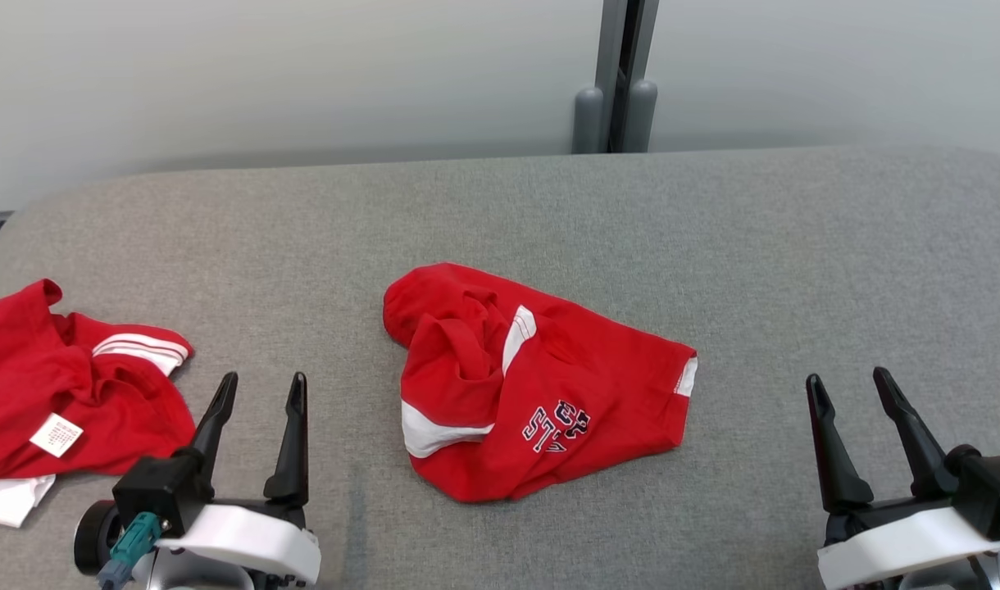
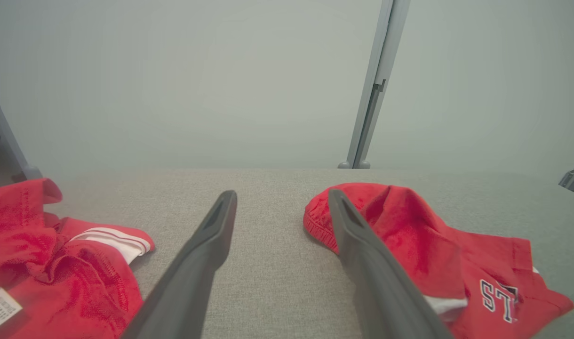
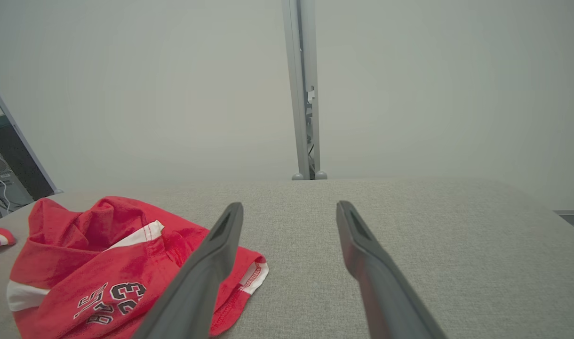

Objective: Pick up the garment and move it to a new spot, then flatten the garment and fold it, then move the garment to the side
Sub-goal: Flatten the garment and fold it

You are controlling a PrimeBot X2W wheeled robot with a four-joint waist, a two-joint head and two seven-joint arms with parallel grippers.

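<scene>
I have the garment [image 1: 533, 385], a red shirt with white panels, lying crumpled on the grey padded table [image 1: 754, 238]. It sits about midway between my two grippers, a little farther out than their fingertips. It is bunched over itself, so I cannot make out where the collar or sleeves run. The dark lettering [image 1: 556, 426] sits on a fold and is upside down from the head camera, where I read an S, a T and little more. The right wrist view gives me a pair of 3s. The left wrist view gives the S and T, with one of that gripper's own fingers crossing in front of the cloth.

The left gripper [image 1: 264, 378] is at the near left, jaws spread wide with bare table between them. The right gripper [image 1: 846, 377] is at the near right, spread the same way and well apart from the garment.

A second red garment [image 1: 57, 385] lies at the left, cut off by the frame edge, and carries a white label [image 1: 56, 434]. I cannot tell whether the white cloth [image 1: 8, 498] at its near edge belongs to it. A grey post [image 1: 623, 74] stands beyond the far edge of the table. The right wrist view also catches dark equipment [image 3: 4, 174] with cables off to the far left, too small to identify.
</scene>
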